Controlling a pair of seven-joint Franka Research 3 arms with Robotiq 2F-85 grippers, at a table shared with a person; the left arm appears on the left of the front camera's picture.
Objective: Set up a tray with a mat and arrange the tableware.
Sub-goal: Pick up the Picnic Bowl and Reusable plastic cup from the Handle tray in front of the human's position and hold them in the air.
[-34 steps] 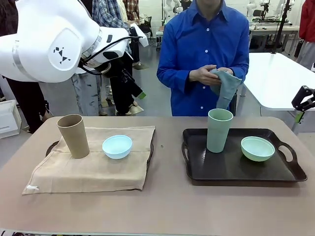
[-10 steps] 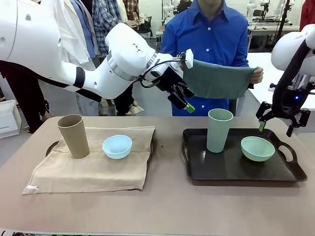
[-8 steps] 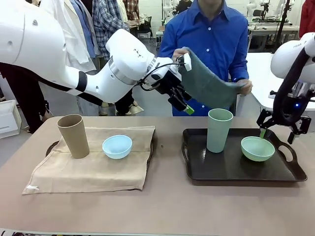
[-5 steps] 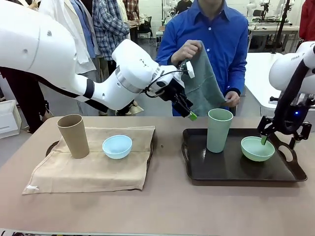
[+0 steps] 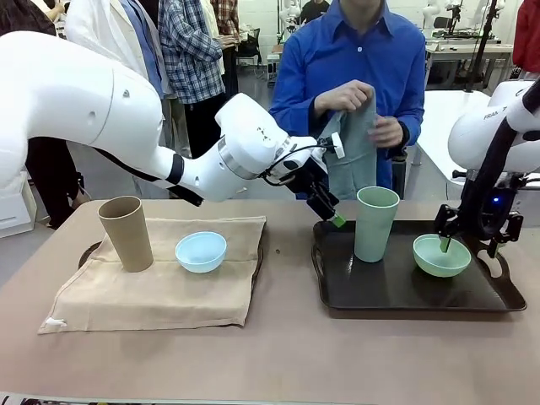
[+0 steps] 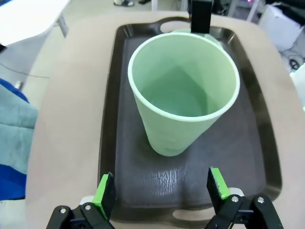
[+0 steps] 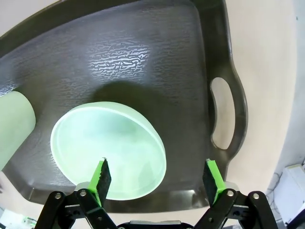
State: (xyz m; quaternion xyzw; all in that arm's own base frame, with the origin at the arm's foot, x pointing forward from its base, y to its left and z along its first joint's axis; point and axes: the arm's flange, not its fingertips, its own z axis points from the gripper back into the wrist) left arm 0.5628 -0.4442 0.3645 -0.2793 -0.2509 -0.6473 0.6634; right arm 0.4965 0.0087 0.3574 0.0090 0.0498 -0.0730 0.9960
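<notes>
1. The pale green cup (image 6: 183, 95) — tall, handleless, empty — is standing on the black tray (image 6: 119, 143); the left gripper (image 6: 159, 183) is facing it, jaws spread.
2. The pale green bowl (image 7: 108, 150) is sitting on that tray; the right gripper (image 7: 156, 175) is hovering above, jaws spread across its rim.
3. The front view is showing a person (image 5: 354, 51) holding a grey-green cloth (image 5: 350, 160).

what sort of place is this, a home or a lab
Probably a robotics lab: the white left arm and right arm work over the table, a white workbench stands behind, people stand farther back.
</notes>
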